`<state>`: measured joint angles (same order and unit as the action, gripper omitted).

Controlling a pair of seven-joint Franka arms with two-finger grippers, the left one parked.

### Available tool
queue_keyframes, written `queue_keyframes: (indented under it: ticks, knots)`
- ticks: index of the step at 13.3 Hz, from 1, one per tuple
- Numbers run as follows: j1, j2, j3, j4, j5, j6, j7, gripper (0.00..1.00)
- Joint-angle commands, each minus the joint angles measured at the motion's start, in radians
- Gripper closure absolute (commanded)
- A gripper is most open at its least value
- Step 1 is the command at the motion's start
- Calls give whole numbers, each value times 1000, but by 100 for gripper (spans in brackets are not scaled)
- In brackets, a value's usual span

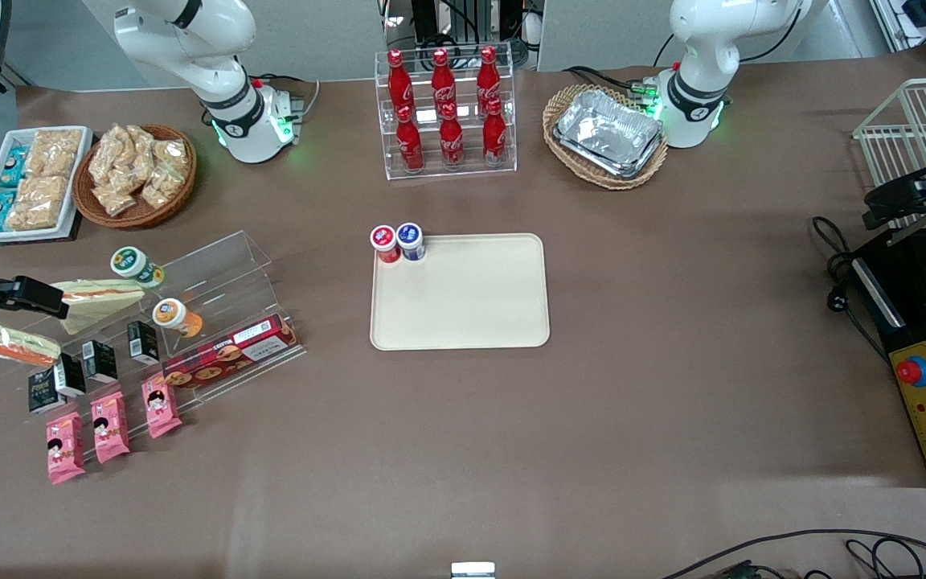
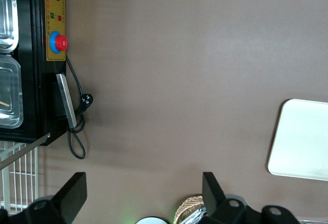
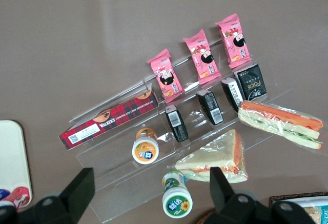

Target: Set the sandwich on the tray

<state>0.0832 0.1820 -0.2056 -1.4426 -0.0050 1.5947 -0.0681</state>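
While your gripper (image 3: 148, 196) hovers with fingers spread wide, holding nothing, the sandwich (image 3: 281, 123) lies on the clear stand (image 3: 205, 147), well apart from the tray (image 1: 460, 291). You can read "Walkers" on the red tartan box (image 3: 110, 119) and "face" on a black packet (image 3: 251, 82).

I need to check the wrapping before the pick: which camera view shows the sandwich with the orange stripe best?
The right wrist view: the sandwich lies whole and unobstructed on the clear stand, with the open hand hovering above the stand. The front view shows the sandwich only at the frame's edge. The left wrist view does not show it.
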Motion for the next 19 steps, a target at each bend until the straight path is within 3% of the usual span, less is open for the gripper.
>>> queue_keyframes:
  ticks: [1, 9, 19]
  knots:
    - [0, -3, -2, 11, -4, -5, -15, 0]
    - [-10, -9, -18, 10, -6, -18, 13, 0]
    - [-10, -41, -173, 10, -6, -7, 131, 0]
